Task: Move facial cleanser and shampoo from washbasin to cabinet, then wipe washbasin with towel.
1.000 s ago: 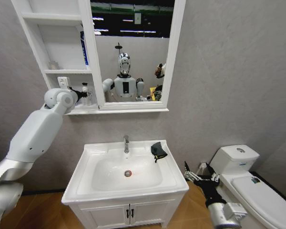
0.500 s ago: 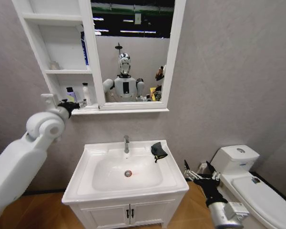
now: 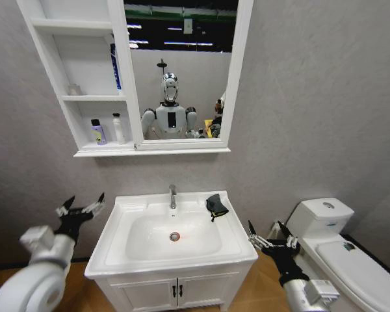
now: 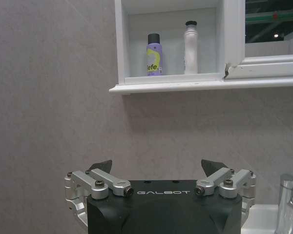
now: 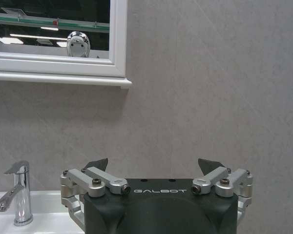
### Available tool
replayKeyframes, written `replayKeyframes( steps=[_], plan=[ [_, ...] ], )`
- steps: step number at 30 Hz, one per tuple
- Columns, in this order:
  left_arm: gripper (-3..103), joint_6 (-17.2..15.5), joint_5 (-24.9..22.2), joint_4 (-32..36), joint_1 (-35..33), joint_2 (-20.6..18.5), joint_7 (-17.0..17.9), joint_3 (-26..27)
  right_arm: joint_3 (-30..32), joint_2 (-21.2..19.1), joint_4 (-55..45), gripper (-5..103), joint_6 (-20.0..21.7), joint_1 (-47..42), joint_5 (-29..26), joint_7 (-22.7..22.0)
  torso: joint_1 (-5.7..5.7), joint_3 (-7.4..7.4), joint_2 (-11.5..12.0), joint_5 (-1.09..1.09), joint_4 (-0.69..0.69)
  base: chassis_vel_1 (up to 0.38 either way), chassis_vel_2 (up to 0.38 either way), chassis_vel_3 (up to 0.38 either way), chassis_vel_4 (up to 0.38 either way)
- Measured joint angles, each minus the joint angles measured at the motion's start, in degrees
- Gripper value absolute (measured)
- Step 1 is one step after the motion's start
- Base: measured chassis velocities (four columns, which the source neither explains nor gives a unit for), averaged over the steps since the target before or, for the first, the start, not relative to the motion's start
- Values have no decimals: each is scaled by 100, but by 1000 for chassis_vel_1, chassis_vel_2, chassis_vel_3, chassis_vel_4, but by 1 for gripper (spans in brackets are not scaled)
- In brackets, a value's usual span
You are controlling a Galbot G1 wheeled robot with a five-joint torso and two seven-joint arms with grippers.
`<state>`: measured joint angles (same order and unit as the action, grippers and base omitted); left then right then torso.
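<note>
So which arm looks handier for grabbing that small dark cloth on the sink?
Probably the right. The small dark cloth lies on the white ceramic washbasin's right rear rim, nearer the open right gripper than the open left gripper.

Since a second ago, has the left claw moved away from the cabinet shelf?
Yes. The left claw has dropped from the cabinet's bottom shelf to beside the washbasin's left rim, open and empty.
</note>
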<state>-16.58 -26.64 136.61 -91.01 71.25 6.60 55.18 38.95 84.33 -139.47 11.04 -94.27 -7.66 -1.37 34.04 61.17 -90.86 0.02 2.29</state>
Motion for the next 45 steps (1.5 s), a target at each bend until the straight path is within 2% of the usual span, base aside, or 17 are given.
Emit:
replayKeyframes(
  steps=[1,2,6,9,11,14,16,31,37,40,45],
  plan=[
    [100,290,234,8,-316,268,-318,235,-1,-25,37,100,-13,0,18,32,0,1,0,-1,0,0,0,0,0],
    [100,446,286,11,-514,389,-441,361,-4,-34,53,100,-17,1,22,54,1,0,0,1,3,0,0,0,0],
    [100,686,238,62,-1044,660,-627,585,-21,-37,92,100,-14,18,26,144,2,1,1,-1,0,0,0,0,0],
    [100,725,238,188,-1238,870,-627,538,-39,-53,151,100,-4,68,45,190,2,1,0,0,-1,0,0,0,0],
    [100,728,436,243,-1170,1105,-529,295,-52,-44,229,100,1,92,82,204,1,1,1,-2,0,0,0,0,0],
    [100,732,567,249,-1117,1183,-491,209,-53,-43,248,100,0,78,85,206,2,2,1,-1,1,0,0,0,0],
    [100,732,816,247,-1050,1290,-449,127,-45,-64,266,100,-5,16,86,232,3,2,2,-1,1,0,0,0,0],
    [100,695,898,182,-954,1304,-389,86,-88,-134,302,100,-66,20,135,253,3,2,2,-2,-1,0,0,0,0],
    [100,690,889,180,-946,1297,-385,84,-65,-150,291,100,28,22,161,253,3,2,2,-2,0,0,0,0,0],
    [100,687,884,178,-942,1292,-384,82,31,-151,238,100,179,-14,225,471,3,2,2,-2,0,0,0,0,0],
    [100,684,879,175,-939,1289,-382,80,5,-124,240,100,233,-21,263,555,3,2,2,-2,0,0,0,0,0]
  ],
)
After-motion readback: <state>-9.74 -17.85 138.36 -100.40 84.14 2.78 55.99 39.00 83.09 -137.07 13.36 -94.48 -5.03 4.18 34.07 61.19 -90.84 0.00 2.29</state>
